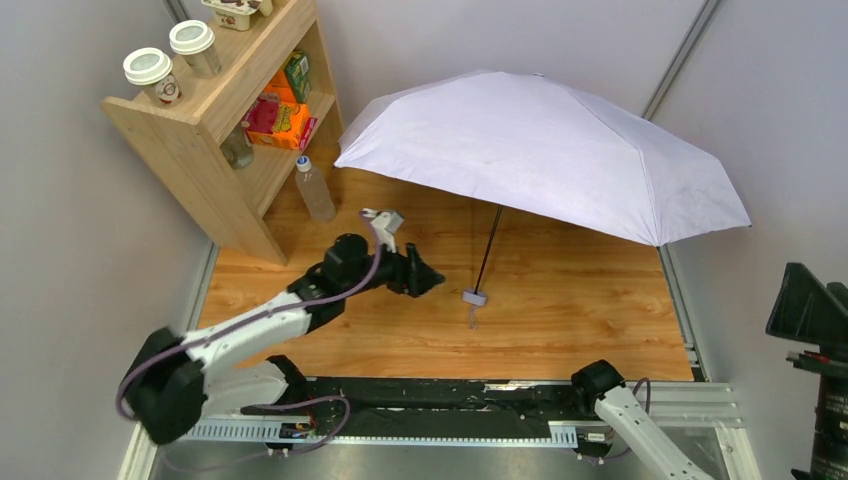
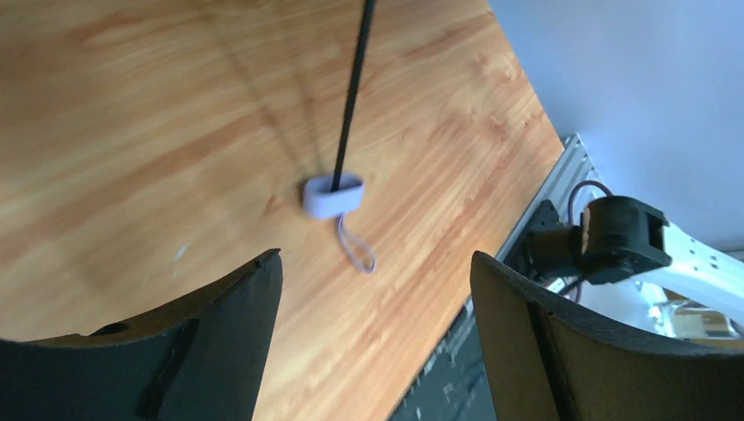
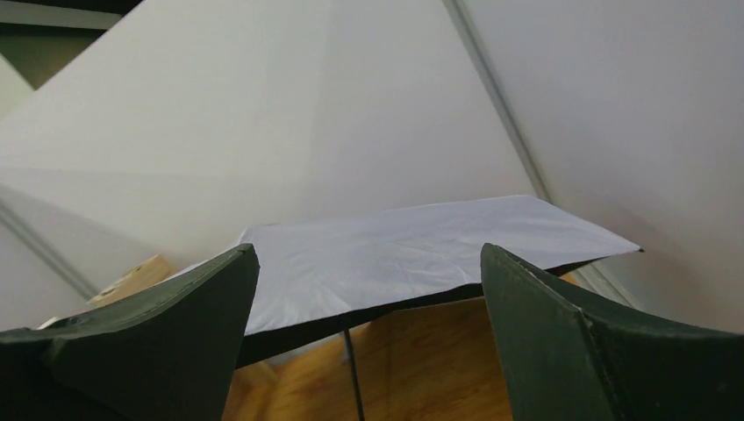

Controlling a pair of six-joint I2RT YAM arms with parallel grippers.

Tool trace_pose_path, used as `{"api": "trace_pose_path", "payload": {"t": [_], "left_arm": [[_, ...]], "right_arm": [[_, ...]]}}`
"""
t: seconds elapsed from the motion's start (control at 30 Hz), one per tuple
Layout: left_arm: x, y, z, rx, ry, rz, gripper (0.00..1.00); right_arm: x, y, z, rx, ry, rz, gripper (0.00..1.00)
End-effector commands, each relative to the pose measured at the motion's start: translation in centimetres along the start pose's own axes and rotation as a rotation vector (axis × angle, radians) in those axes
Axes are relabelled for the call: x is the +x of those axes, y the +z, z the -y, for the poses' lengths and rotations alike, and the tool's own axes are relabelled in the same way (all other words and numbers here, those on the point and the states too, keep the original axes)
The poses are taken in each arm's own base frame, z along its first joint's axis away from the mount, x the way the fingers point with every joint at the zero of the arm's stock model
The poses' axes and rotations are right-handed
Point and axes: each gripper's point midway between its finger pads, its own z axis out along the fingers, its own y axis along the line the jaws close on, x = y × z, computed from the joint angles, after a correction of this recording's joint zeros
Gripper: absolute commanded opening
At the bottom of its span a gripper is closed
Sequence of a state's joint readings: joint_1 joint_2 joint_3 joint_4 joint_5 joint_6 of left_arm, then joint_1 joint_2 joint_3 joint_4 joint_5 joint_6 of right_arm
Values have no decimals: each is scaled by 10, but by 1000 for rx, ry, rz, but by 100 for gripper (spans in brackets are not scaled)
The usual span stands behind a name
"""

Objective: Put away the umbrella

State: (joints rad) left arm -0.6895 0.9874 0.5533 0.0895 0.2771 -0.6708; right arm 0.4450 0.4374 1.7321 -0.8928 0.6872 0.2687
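Left gripper (image 2: 375,263): fingers spread wide, holding nothing, pointed at the grey handle (image 2: 333,195) just ahead, not touching; right gripper (image 3: 368,254): jaws parted, empty, facing the canopy from high up; umbrella (image 1: 540,150) open over the wooden table (image 1: 580,320), handle lowest, wrist strap (image 2: 358,250) trailing; shelf (image 1: 200,150) far left.

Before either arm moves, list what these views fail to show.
- Top view: the umbrella canopy hides its ribs.
- Top view: the bottom edge cuts off the right arm; its fingers show at the right edge.
- Left wrist view: the top edge cuts off the shaft.
- Top view: print on the shelf boxes is too small.
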Motion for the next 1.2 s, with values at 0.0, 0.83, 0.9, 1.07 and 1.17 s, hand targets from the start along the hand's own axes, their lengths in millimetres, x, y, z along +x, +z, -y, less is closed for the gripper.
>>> {"api": "trace_pose_path", "payload": {"t": [0.0,0.83,0.9,1.07,1.17], "left_arm": [[-38,70,47,194,195,181,85],[-49,203,82,346,129,40,0],[-59,189,93,323,90,19,0],[-72,146,124,212,35,-67,0],[-74,127,138,145,47,-98,0]], "right_arm": [[13,-15,-33,-245,43,-34,100],[283,-65,29,-55,62,-797,100],[288,-44,9,-137,131,-691,100],[304,1,-42,-294,381,-476,100],[309,26,-75,-358,449,-435,100]]}}
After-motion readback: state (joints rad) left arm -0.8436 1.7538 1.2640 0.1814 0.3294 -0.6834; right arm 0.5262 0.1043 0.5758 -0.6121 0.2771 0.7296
